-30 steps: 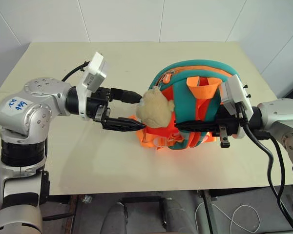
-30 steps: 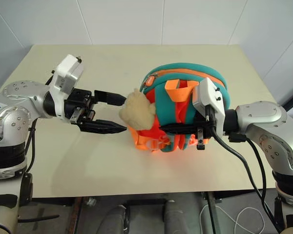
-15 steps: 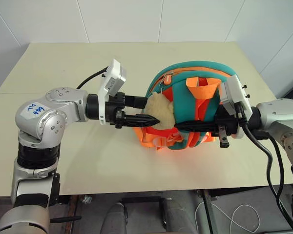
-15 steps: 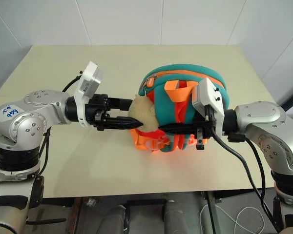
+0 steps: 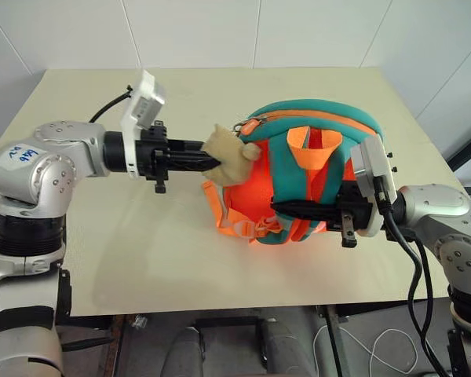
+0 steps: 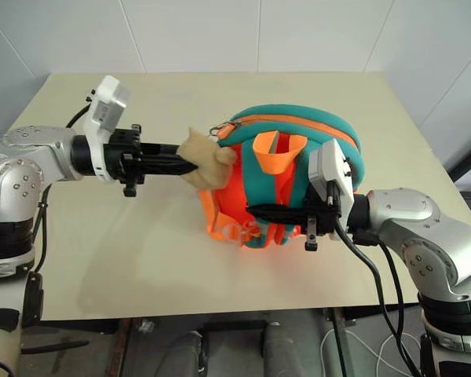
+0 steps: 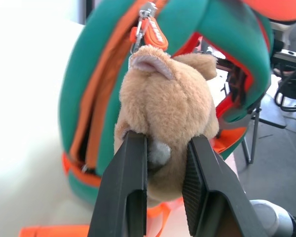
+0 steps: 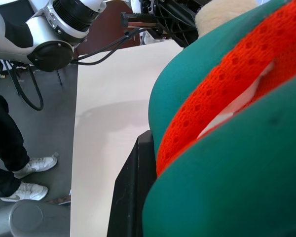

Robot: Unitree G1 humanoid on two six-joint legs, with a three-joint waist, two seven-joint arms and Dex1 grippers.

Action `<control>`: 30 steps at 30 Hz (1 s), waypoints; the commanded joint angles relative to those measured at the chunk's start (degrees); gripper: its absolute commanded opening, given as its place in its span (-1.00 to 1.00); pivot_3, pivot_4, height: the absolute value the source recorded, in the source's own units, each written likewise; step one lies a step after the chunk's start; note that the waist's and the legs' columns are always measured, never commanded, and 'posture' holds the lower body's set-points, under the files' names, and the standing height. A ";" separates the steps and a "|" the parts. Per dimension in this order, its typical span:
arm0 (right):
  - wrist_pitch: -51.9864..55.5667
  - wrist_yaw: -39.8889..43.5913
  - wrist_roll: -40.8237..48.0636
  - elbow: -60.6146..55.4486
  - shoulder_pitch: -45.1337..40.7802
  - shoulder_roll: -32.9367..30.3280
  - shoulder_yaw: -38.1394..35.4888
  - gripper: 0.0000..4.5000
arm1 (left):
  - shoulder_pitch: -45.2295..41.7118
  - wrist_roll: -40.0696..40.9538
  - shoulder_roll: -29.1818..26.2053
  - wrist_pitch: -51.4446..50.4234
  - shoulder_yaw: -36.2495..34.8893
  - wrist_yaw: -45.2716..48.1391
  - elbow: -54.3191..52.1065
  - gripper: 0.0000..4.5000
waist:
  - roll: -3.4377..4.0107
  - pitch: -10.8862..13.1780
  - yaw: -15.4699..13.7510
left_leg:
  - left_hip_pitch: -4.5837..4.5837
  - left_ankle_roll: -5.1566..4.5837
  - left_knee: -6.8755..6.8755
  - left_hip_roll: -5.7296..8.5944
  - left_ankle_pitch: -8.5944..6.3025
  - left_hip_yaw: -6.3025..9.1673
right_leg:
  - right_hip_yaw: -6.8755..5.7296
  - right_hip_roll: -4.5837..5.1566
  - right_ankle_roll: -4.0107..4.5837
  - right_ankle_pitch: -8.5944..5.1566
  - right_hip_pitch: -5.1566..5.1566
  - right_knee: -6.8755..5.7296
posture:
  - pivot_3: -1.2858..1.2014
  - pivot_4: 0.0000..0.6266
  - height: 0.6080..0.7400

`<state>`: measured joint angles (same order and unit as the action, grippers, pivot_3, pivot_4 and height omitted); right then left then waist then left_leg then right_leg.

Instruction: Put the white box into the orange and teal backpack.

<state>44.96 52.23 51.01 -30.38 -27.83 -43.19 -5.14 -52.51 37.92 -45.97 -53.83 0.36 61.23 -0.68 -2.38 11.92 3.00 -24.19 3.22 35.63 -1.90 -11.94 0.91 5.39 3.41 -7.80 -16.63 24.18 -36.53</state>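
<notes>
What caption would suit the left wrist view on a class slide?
Left gripper shut on the plush toy clipped to the backpack by its zip.

A pale beige table (image 5: pixel 141 259) spans the scene, backed by a white tiled wall (image 5: pixel 259 31) beyond its far edge. On the grey floor (image 8: pixel 44 123) beside the table stands a person in dark trousers and white sneakers (image 8: pixel 24 177).
</notes>
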 commanded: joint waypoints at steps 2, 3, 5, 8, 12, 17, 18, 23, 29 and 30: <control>-1.65 -0.91 1.80 -2.78 0.51 0.50 -2.34 -1.00 | -2.47 -5.00 -2.86 4.18 1.68 3.23 6.96 -0.75 | 0.00 0.00 0.08 | 0.00 0.00 0.00 0.00 0.00 -0.01 | 0.00 0.00 0.02 -0.01 0.00 0.02 | 0.03 -0.52 1.00; -1.64 -1.08 1.85 -2.90 0.58 0.56 -2.29 -1.00 | -2.74 -6.66 -3.19 5.45 2.99 4.08 9.00 -0.75 | 0.00 0.00 0.09 | 0.00 0.00 -0.01 0.00 0.00 -0.02 | 0.00 0.00 0.04 -0.02 0.00 0.02 | 0.03 -0.52 1.00; -1.66 -1.42 1.90 -3.11 0.79 0.73 -2.19 -1.00 | -3.28 -10.43 -3.53 8.36 6.05 5.82 13.42 -0.75 | 0.00 0.00 -0.02 | 0.01 0.00 -0.04 0.00 0.00 -0.01 | -0.02 0.00 0.07 -0.04 0.00 0.02 | 0.03 -0.52 1.00; -1.66 -1.99 1.92 -3.36 1.10 0.91 -2.17 -1.00 | -4.23 -14.65 -2.12 11.44 10.25 8.61 19.91 -0.75 | 0.00 0.00 0.02 | 0.01 0.00 -0.03 0.00 0.00 -0.02 | -0.02 0.00 0.07 -0.04 0.00 0.04 | 0.03 -0.52 1.00; -1.72 -2.62 1.93 -3.60 1.35 0.99 -2.14 -1.00 | -4.36 -19.97 -0.44 14.77 14.81 10.95 24.90 -0.75 | 0.00 0.00 0.03 | 0.00 -0.01 -0.06 -0.01 -0.01 -0.03 | -0.01 0.00 0.08 -0.05 0.00 0.04 | 0.03 -0.52 1.00; -1.68 -3.61 1.92 -4.10 1.75 1.24 -2.02 -1.00 | -3.55 -24.97 4.05 17.81 18.27 11.06 29.59 -0.75 | 0.00 0.00 -0.09 | -0.01 -0.03 -0.11 -0.01 -0.02 -0.01 | -0.01 0.00 0.07 -0.04 0.02 0.04 | 0.03 -0.52 1.00; -1.63 -3.80 1.93 -4.19 1.81 1.28 -2.03 -1.00 | -3.39 -25.81 4.64 18.31 18.56 10.86 30.12 -0.75 | 0.00 0.00 -0.08 | -0.01 -0.03 -0.10 -0.01 -0.02 -0.01 | -0.01 0.00 0.07 -0.04 0.02 0.04 | 0.03 -0.52 1.00; 0.61 -6.05 2.58 -4.68 2.00 0.26 -2.51 -1.00 | -2.20 -23.94 6.51 17.22 15.04 11.14 28.72 -0.75 | 0.00 0.00 -0.02 | 0.00 -0.03 -0.11 -0.01 -0.02 -0.01 | -0.01 0.00 0.06 -0.03 0.02 0.01 | 0.03 -0.52 1.00; 6.22 -5.69 5.03 -6.23 4.19 -8.51 -5.85 -0.72 | 1.91 -19.48 3.81 15.51 6.89 11.85 22.64 -0.44 | 0.00 0.00 -0.31 | -0.04 -0.04 -0.10 -0.01 -0.02 0.01 | -0.02 0.04 0.05 -0.03 0.02 0.03 | 0.03 -0.52 1.00; 6.21 -5.58 5.32 -6.23 4.65 -9.33 -6.52 -0.61 | 2.32 -19.31 3.52 15.08 6.23 11.45 22.02 -0.34 | -0.01 0.00 -0.30 | -0.03 -0.05 -0.11 -0.01 -0.03 0.01 | -0.02 0.04 0.06 -0.04 0.02 0.04 | 0.03 -0.52 1.00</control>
<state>51.01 46.07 55.05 -34.74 -23.31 -51.76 -8.63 -50.16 17.52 -41.07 -38.13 9.31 72.95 23.60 -2.39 11.92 2.70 -24.22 3.15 35.52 -1.92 -11.98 0.92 5.37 3.44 -7.74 -16.67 24.20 -36.48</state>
